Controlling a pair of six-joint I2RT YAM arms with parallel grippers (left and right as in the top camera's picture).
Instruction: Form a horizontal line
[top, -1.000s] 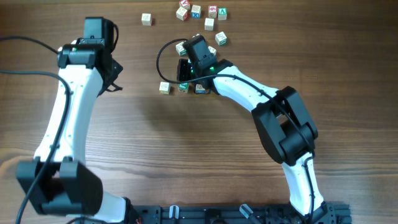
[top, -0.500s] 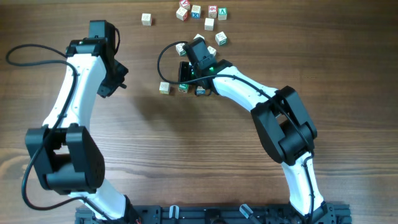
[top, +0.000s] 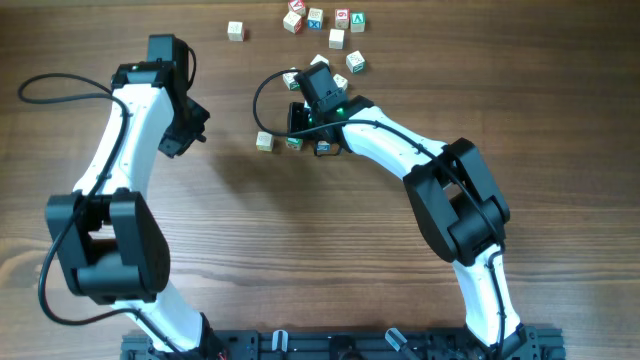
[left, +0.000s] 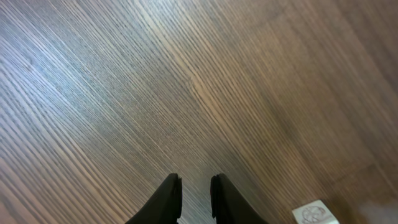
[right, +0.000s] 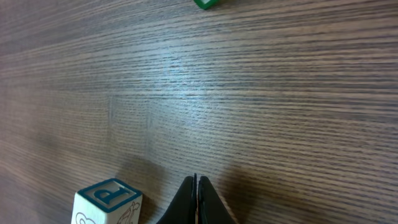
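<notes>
Three small pale cubes lie in a rough row: a left cube, a green-marked middle cube and a right cube. The left one stands a little apart from the other two. My right gripper hovers just beside the middle cube, shut with nothing in it. A teal "P" cube sits to its left in the right wrist view. My left gripper is left of the row, narrowly open and empty, with one cube's corner at the lower right.
Several loose letter cubes are scattered at the back: one alone, a cluster, and others near the right wrist. A green cube edge shows far ahead. The right arm's cable loops over the table.
The left arm has swung and its gripper has shifted slightly right, toward the row. The right gripper and the cubes have stayed put.
</notes>
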